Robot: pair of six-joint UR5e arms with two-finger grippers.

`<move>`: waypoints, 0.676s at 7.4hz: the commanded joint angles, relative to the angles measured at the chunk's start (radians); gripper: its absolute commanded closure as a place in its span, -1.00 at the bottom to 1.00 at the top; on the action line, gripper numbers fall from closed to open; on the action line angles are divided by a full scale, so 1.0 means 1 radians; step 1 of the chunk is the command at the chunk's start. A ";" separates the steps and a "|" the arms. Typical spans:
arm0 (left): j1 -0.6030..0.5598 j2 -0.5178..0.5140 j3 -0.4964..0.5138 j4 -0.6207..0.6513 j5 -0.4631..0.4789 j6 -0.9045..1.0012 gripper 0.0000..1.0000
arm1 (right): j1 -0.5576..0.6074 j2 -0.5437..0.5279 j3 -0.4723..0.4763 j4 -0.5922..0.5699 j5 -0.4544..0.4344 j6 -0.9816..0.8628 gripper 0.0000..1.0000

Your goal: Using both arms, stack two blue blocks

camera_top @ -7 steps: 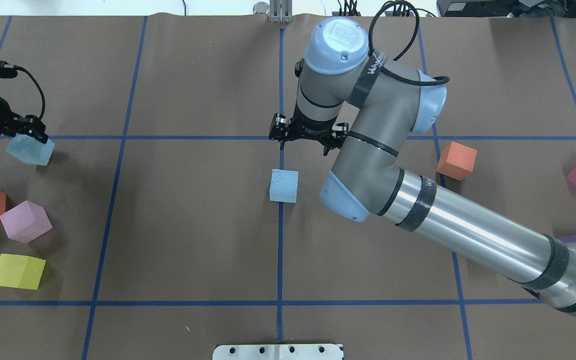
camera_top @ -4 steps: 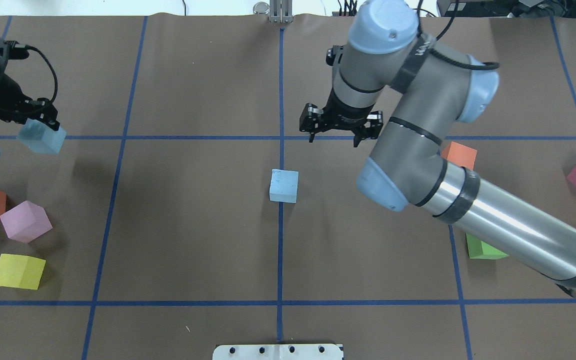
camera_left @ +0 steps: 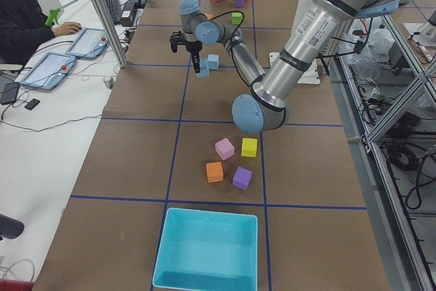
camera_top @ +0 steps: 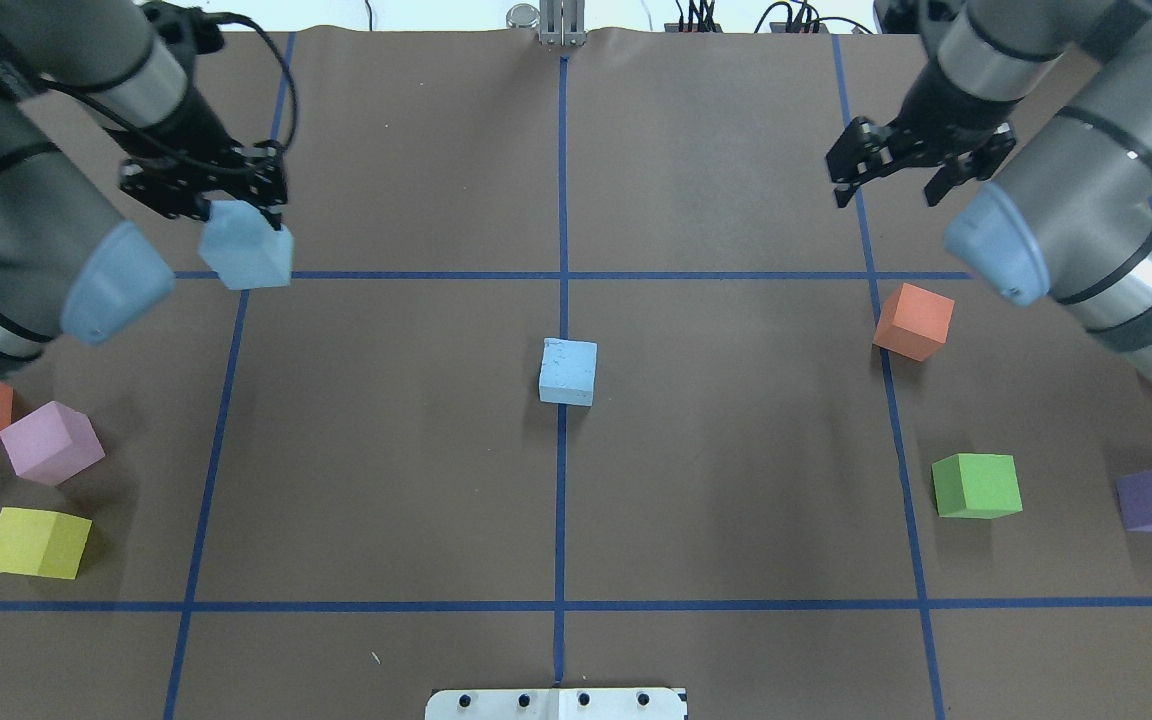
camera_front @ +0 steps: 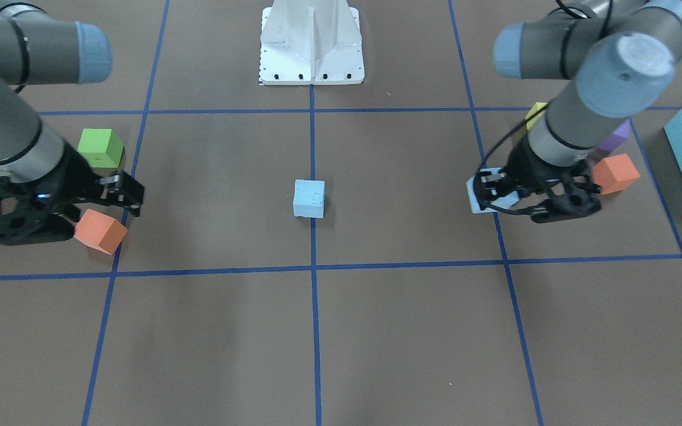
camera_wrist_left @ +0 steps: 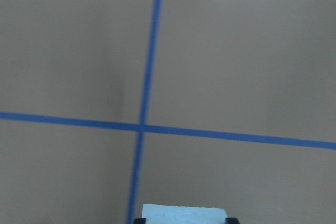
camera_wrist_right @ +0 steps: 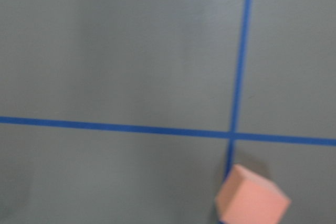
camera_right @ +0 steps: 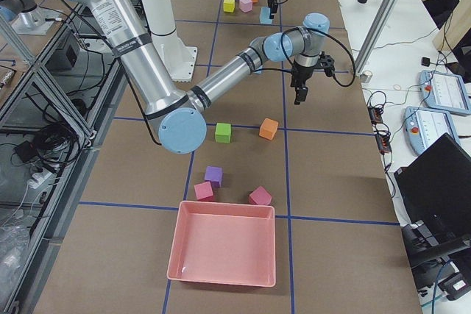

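Brown paper with a blue tape grid covers the tabletop [camera_top: 386, 480].

Left tool [camera_top: 236, 215]: closed on the first blue block [camera_top: 247, 252], clamping it by two opposite faces. The block hangs tilted below the tool, close to a far-left crossing of the tape grid. The left wrist view shows one edge of the block at the bottom of the frame, with the crossing on the tabletop beyond it.

Second blue block [camera_top: 568, 371]: resting flat on the centre tape line, well apart from both tools.

Right tool [camera_top: 888, 190]: jaws spread wide with nothing between them, positioned over the far-right part of the tabletop. An orange block [camera_top: 913, 320] lies beside the tape line nearby, clear of the tool. A green block [camera_top: 977, 486] sits nearer the robot on the same side.
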State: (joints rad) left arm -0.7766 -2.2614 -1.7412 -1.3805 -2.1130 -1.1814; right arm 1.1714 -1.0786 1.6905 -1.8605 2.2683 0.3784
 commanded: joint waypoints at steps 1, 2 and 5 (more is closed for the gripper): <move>0.133 -0.159 0.101 0.000 0.097 -0.163 -0.14 | 0.114 -0.030 -0.116 -0.005 0.003 -0.253 -1.00; 0.166 -0.197 0.129 -0.003 0.125 -0.196 -0.14 | 0.140 -0.035 -0.162 0.000 0.008 -0.307 -1.00; 0.203 -0.299 0.270 -0.055 0.155 -0.228 -0.14 | 0.224 -0.034 -0.347 0.123 0.019 -0.435 -1.00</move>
State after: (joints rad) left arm -0.5911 -2.5191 -1.5361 -1.4023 -1.9798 -1.3907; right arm 1.3647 -1.1115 1.4295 -1.8086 2.2834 -0.0047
